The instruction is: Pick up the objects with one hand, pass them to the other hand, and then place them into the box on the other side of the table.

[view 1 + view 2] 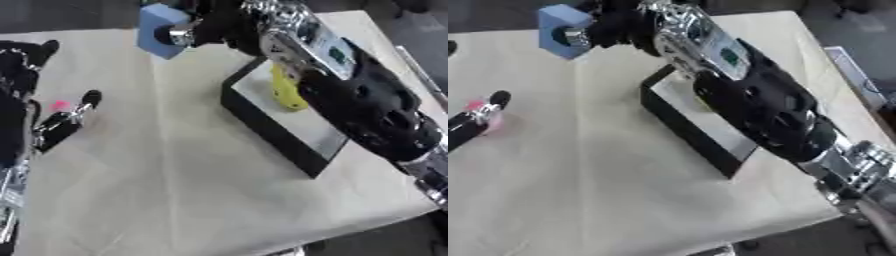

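Two things matter most here: the light-blue foam-like block [161, 29] and the shallow black-walled rectangular box [262, 125] with a pale floor. The block hangs beyond the box's far-left corner, up against the fingers of the robot's right hand [203, 31], whose black and silver arm stretches over the box from its near-right side. The fingers curl at the block's right face and appear to clasp it, well above the beige table [175, 175].

A yellow, elongated object [284, 90] already lies inside the box, near its far wall and partly hidden under the arm. The left hand [66, 120] moves above the table well to the left of the box, fingers straight and relaxed, and a small pink thing [59, 105] lies just beside its fingertips.

The main risk, as I judge it, is the hold itself: the fingers seem to catch only one side of the block, so it could pivot and slip out as it is carried. The hands are well apart, so a handover means a long swing leftward from the box, and a mistimed release would drop the block on the table. The forearm also passes high over the box, but a low sweep could nudge the box or the yellow object
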Robot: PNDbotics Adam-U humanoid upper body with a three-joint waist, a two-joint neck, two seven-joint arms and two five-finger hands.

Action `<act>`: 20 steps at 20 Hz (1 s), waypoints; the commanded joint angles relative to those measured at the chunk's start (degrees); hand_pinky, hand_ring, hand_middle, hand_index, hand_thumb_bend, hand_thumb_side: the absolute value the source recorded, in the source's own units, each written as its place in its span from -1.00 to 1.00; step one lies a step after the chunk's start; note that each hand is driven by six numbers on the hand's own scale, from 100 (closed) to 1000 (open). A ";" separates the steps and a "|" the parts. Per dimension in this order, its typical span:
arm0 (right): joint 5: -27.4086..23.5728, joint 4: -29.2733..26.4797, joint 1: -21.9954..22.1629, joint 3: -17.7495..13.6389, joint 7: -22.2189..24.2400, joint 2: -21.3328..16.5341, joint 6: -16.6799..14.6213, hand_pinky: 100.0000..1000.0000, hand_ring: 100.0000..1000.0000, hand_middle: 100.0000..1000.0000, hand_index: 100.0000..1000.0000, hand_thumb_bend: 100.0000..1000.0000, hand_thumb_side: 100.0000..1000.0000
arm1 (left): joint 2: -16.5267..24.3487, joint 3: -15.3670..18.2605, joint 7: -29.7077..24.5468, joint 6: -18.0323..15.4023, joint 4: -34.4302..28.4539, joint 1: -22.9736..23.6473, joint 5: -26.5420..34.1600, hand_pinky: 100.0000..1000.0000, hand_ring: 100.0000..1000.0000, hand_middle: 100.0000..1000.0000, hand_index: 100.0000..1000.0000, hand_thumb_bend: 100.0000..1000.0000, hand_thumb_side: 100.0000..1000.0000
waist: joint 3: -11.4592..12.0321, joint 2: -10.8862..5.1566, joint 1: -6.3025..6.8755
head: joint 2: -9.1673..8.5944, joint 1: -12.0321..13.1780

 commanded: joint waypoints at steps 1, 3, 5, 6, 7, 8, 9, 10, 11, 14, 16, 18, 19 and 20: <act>0.41 -2.16 1.57 -3.91 0.89 -5.79 -0.99 0.73 0.15 -0.34 0.13 -0.35 -1.00 | 5.57 0.85 -12.37 -2.05 -3.87 -0.49 12.31 0.50 0.19 0.11 0.59 -0.23 -0.42 | 0.15 -1.43 0.23 | -0.77 -1.01; 0.79 -2.48 4.06 -5.60 0.72 -7.90 -1.94 0.73 0.15 -0.34 0.13 -0.34 -1.00 | 8.10 2.05 -19.61 -0.81 -6.26 0.01 20.42 0.51 0.18 0.10 0.62 -0.30 -0.30 | 0.26 -1.22 0.40 | -1.55 -2.05; 1.16 -2.37 6.76 -7.34 -0.03 -9.53 -3.06 0.72 0.16 -0.34 0.13 -0.34 -1.00 | 10.70 3.63 -25.35 1.99 -8.92 0.73 29.03 0.51 0.17 0.09 0.63 -0.34 -0.23 | 0.31 -0.98 0.51 | -2.43 -3.47; 1.43 -2.34 7.96 -8.14 -0.56 -10.18 -3.73 0.72 0.16 -0.33 0.14 -0.34 -1.00 | 11.97 4.54 -27.35 3.60 -10.26 1.15 32.46 0.52 0.17 0.10 0.63 -0.35 -0.23 | 0.31 -0.87 0.56 | -2.76 -4.04; 1.87 -2.33 9.13 -8.95 -1.22 -10.79 -4.50 0.72 0.16 -0.33 0.14 -0.34 -1.00 | 13.11 5.51 -28.75 5.17 -11.57 1.62 35.31 0.52 0.17 0.10 0.64 -0.36 -0.22 | 0.29 -0.76 0.60 | -3.07 -4.50; 2.56 -2.28 10.32 -9.80 -1.99 -11.40 -5.42 0.72 0.16 -0.32 0.14 -0.34 -1.00 | 14.20 6.65 -29.44 6.78 -12.54 2.22 37.74 0.52 0.17 0.09 0.64 -0.39 -0.19 | 0.28 -0.65 0.66 | -3.31 -4.89; 3.48 -2.13 11.57 -10.60 -2.79 -11.97 -6.44 0.72 0.16 -0.32 0.15 -0.33 -1.00 | 15.22 7.83 -29.70 8.51 -13.23 2.85 40.03 0.52 0.16 0.08 0.64 -0.42 -0.17 | 0.26 -0.55 0.73 | -3.49 -5.16; 4.57 -1.82 12.82 -11.25 -3.50 -12.45 -7.40 0.72 0.16 -0.32 0.15 -0.33 -1.00 | 16.20 8.95 -29.73 10.28 -13.68 3.47 42.50 0.52 0.16 0.09 0.65 -0.46 -0.13 | 0.26 -0.45 0.79 | -3.66 -5.30; 5.81 -1.39 14.00 -11.79 -4.08 -12.81 -8.30 0.71 0.16 -0.32 0.14 -0.32 -1.00 | 17.15 9.98 -29.68 12.01 -13.94 4.06 45.05 0.52 0.16 0.09 0.66 -0.48 -0.11 | 0.27 -0.37 0.87 | -3.80 -5.37; 9.43 0.25 17.72 -13.06 -4.94 -13.23 -10.47 0.70 0.17 -0.32 0.15 -0.32 -1.00 | 19.64 12.82 -28.79 16.14 -14.22 5.59 51.22 0.52 0.14 0.07 0.65 -0.51 -0.07 | 0.45 -0.10 1.16 | -4.04 -5.58; 11.17 1.61 19.95 -13.93 -5.35 -13.02 -11.60 0.70 0.17 -0.32 0.14 -0.31 -1.00 | 20.79 14.32 -27.54 17.84 -14.49 6.40 53.75 0.52 0.13 0.06 0.65 -0.51 -0.05 | 0.57 0.06 1.29 | -4.14 -5.59; 12.91 2.91 21.87 -14.72 -5.94 -12.69 -12.71 0.70 0.17 -0.32 0.14 -0.31 -1.00 | 21.44 15.51 -26.51 19.06 -14.66 6.98 55.72 0.51 0.12 0.05 0.65 -0.52 -0.04 | 0.63 0.18 1.36 | -4.22 -5.48; 13.69 3.42 22.71 -15.00 -6.06 -12.59 -13.19 0.69 0.17 -0.32 0.14 -0.40 -1.00 | 21.67 15.98 -26.07 19.44 -14.83 7.15 56.40 0.51 0.11 0.03 0.64 -0.61 0.03 | 0.64 0.24 1.38 | -4.25 -5.40; 14.61 3.81 23.55 -15.26 -6.03 -12.54 -13.64 0.69 0.17 -0.31 0.14 -0.30 -0.97 | 21.86 16.38 -25.67 19.73 -15.01 7.26 56.85 0.51 0.10 0.03 0.64 -0.52 -0.05 | 0.64 0.28 1.38 | -4.24 -5.32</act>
